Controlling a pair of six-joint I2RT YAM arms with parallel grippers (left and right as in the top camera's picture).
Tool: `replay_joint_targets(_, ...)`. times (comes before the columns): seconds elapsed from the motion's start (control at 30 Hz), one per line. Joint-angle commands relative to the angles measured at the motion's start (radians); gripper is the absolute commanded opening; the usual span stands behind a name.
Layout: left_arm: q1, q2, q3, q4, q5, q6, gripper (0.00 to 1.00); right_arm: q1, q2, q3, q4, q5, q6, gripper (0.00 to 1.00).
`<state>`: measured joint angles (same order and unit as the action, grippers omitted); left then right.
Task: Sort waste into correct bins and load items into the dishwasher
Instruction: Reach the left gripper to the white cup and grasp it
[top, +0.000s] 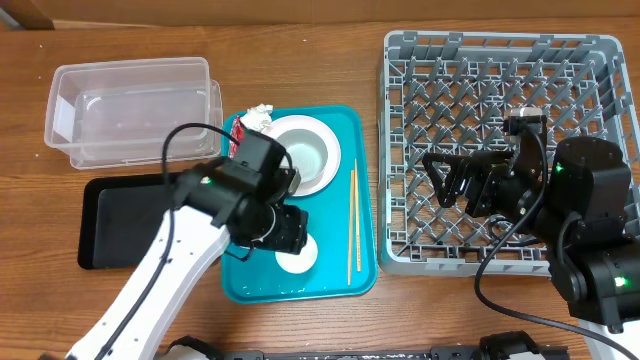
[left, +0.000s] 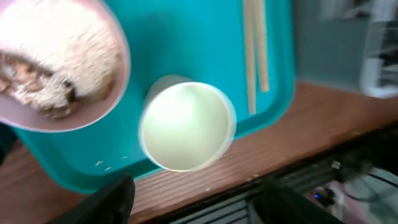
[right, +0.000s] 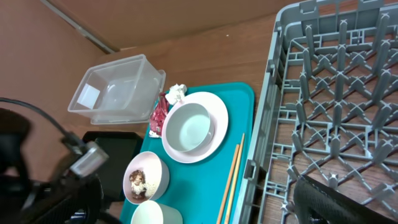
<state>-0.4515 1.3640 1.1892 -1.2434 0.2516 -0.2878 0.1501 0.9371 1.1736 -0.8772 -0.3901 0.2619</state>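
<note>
- My left gripper (top: 288, 230) hangs over the near left part of the one teal tray (top: 335, 275). My two left fingers (left: 115, 199) stand apart at the lower edge of my wrist view and they grasp nothing.
- My right gripper (top: 437, 182) is above the middle of the one grey dish rack (top: 500, 60). Its two fingers are spread and nothing is between them.
- On the teal tray I count these items: one pink plate (top: 333, 160) with one white bowl (top: 300, 155) standing on it, one small white cup (left: 186, 127), one small pinkish bowl (left: 118, 62) and two wooden chopsticks (top: 351, 225).
- The cup stands at the near edge of the tray, just beside the pinkish bowl. If they touch, I cannot tell.
- The rice grains and brown scraps (left: 43, 81) lie inside the pinkish bowl.
- The two chopsticks lie side by side along the right side of the tray, between the plate and the rack.
- One red wrapper (top: 237, 135) and one white tissue (top: 258, 117) lie at the far left corner of the tray, just beside the plate.
- Two bins stand on the table left of the teal tray: one clear tub (top: 130, 110) farther from me and one black tray (top: 120, 225) nearer, partly under my left arm.
</note>
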Motion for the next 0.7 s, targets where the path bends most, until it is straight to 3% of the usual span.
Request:
replay_joint_targets(0.0, -0.003, 0.045, -0.037, 0.017, -0.143, -0.087, 0.68, -0.006, 0.012, 0.029, -0.008, 0.011, 0.008, 1.00)
replay_joint_targets(0.13, -0.004, 0.091, -0.066, 0.068, -0.165, -0.087, 0.68, -0.006, 0.041, 0.029, -0.021, 0.011, 0.008, 1.00)
replay_joint_targets(0.23, -0.004, 0.132, -0.085, 0.097, -0.152, -0.087, 0.61, -0.006, 0.068, 0.029, -0.034, 0.011, 0.008, 1.00)
replay_joint_targets(0.57, -0.020, 0.225, -0.115, 0.134, -0.120, -0.086, 0.28, -0.006, 0.097, 0.029, -0.044, 0.010, 0.008, 1.00)
replay_joint_targets(0.6, -0.019, 0.224, -0.113, 0.133, -0.121, -0.086, 0.12, -0.006, 0.097, 0.029, -0.045, 0.010, 0.008, 1.00)
replay_joint_targets(0.63, -0.017, 0.224, -0.108, 0.127, -0.120, -0.086, 0.04, -0.006, 0.097, 0.029, -0.045, 0.010, 0.008, 1.00)
replay_joint_targets(0.67, -0.012, 0.224, -0.097, 0.115, -0.117, -0.087, 0.04, -0.006, 0.097, 0.029, -0.045, 0.010, 0.008, 1.00)
